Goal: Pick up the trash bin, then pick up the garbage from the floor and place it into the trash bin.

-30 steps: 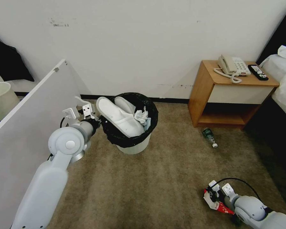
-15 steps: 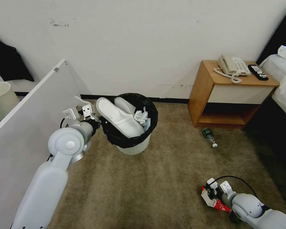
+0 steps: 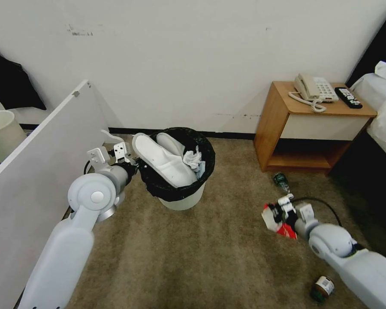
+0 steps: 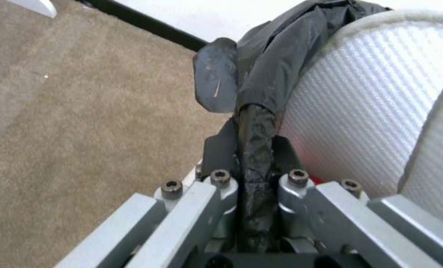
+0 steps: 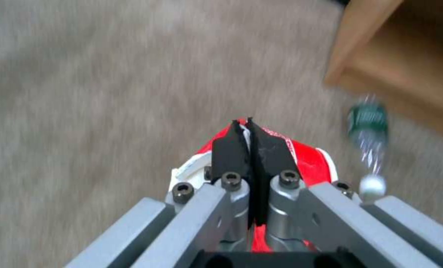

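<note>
Head view: trash bin (image 3: 182,198) holds two slippers (image 3: 165,159) and tissue (image 3: 193,159); left gripper (image 3: 135,165) clamps its rim. Right of the bin, right gripper (image 3: 275,214) pinches the wrapper (image 3: 273,220) above open carpet (image 3: 201,257).
Left wrist view: fingers (image 4: 216,80) are closed on the black liner (image 4: 276,63).
Right wrist view: bottle (image 5: 370,139) lies beside the nightstand (image 5: 405,56).

The trash bin (image 3: 182,201) looked like smooth white plastic, its liner a thin black bag (image 3: 158,186) with a faint crinkled sheen. The slippers (image 3: 165,159) inside were matt white cloth with a fine woven texture. The left gripper (image 4: 254,149) showed brushed grey metal links, dark bolts and scuffed matt black pads, clamped on the bag. The right gripper (image 5: 251,149) was of like make, pinching a glossy red-white wrapper (image 5: 306,160). The carpet (image 3: 201,257) was rough beige pile. The nightstand (image 3: 313,128), far right, was smooth satin wood.
</note>
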Tool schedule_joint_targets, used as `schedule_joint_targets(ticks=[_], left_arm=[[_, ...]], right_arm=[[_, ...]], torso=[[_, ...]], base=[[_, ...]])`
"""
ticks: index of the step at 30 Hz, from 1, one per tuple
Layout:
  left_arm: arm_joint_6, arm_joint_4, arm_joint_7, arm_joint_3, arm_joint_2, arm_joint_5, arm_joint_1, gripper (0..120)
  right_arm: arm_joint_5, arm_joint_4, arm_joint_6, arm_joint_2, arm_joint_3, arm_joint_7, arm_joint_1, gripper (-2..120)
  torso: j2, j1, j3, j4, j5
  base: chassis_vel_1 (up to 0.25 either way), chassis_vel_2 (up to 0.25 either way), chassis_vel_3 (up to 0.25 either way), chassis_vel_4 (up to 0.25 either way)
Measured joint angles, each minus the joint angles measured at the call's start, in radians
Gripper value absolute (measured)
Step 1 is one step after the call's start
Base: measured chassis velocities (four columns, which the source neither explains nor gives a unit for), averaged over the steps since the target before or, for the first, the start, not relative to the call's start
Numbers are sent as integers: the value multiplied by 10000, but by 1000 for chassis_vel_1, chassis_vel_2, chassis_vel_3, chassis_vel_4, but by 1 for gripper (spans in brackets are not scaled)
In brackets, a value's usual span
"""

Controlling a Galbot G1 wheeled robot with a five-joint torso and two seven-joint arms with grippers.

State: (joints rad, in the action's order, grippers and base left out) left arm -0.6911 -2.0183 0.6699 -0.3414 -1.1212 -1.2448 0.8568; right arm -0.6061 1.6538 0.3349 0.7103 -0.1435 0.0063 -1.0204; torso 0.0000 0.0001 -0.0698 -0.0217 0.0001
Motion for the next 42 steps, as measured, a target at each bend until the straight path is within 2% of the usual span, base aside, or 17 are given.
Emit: schedule_joint_targets(ticks=[14, 25, 27, 29, 33, 36, 37, 39, 40, 42], left_arm=[[-141, -281, 399, 145, 52, -319, 203, 4], [-261, -501, 662, 465, 110, -564, 380, 4], [-264, -518, 671, 613, 134, -575, 406, 4], [-267, -521, 671, 877, 180, -577, 410, 4], [-268, -514, 671, 1111, 187, -588, 358, 4], [-257, -450, 635, 1565, 171, -615, 147, 4], [-257, -450, 635, 1565, 171, -615, 147, 4], [-192, -358, 535, 1975, 172, -624, -122, 4], [-192, -358, 535, 1975, 172, -624, -122, 4], [-160, -286, 516, 2268, 154, -620, -338, 4]], right_arm=[[-408, 1309, 17, 278, -1166, 80, 738, 0], [-1069, 2740, 22, 282, -2325, 211, 1097, 0], [-1205, 2987, -3, 289, -2442, 208, 1198, 0], [-1384, 3210, -400, 288, -2482, -49, 1299, 0], [-1396, 3403, -809, 243, -2493, -504, 1328, 0], [-1491, 3707, -1399, 98, -2493, -1318, 1278, 0], [-1491, 3707, -1399, 98, -2493, -1318, 1278, 0], [-1607, 3752, -1952, -22, -2440, -1967, 1232, 0], [-1607, 3752, -1952, -22, -2440, -1967, 1232, 0], [-1681, 3710, -2342, -84, -2367, -2388, 1209, 0]], torso=[[0, 0, 1, -1, -2], [0, 0, 1, 0, -1], [0, 0, 1, 0, -1], [0, 0, 1, 0, 0], [0, 0, 1, 2, -2], [0, -1, 1, -1, -1], [0, -1, 1, -1, -1], [0, 0, 1, -1, -1], [0, 0, 1, -1, -1], [0, 0, 1, -1, 0]], base=[[0, 0, 0, 0], [0, 0, 0, 0], [0, 0, 0, 0], [0, 0, 0, 0], [0, 0, 0, 0], [0, 0, 0, 0], [0, 0, 0, 0], [0, 0, 0, 0], [0, 0, 0, 0], [0, 0, 0, 0]])
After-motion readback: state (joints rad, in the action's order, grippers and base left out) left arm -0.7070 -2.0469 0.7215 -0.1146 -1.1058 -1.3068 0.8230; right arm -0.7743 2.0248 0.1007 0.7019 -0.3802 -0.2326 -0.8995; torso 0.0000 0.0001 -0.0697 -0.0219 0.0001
